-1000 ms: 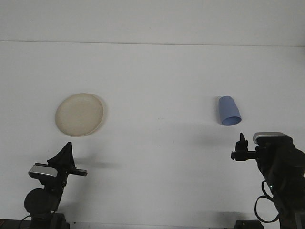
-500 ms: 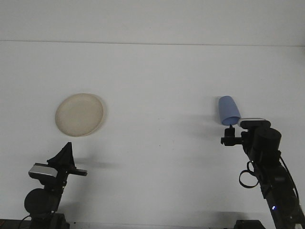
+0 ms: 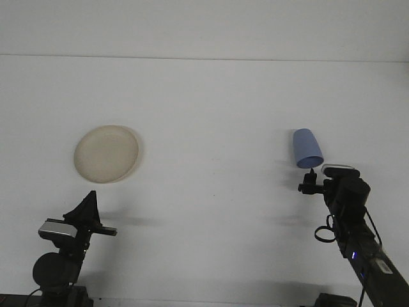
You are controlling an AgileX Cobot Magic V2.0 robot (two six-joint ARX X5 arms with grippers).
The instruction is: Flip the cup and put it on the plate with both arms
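The left gripper (image 3: 89, 208) sat parked at seven o'clock on the desk (image 3: 211, 109), unmoved, its jaws too indistinct to tell, just below the cream plate (image 3: 107, 153) at nine o'clock. At three o'clock the blue cup (image 3: 307, 148) lay on its side, untouched. The right gripper (image 3: 309, 182) had advanced to just beneath the cup's mouth, jaw state unreadable; a grasp looked imminent.

Plain white table (image 3: 211, 96), white wall (image 3: 204, 25) behind, even light, soft shadows

Matt blue plastic cup (image 3: 307, 148), smooth cream plastic-looking plate (image 3: 106, 153) at nine o'clock, matt white table (image 3: 211, 102).
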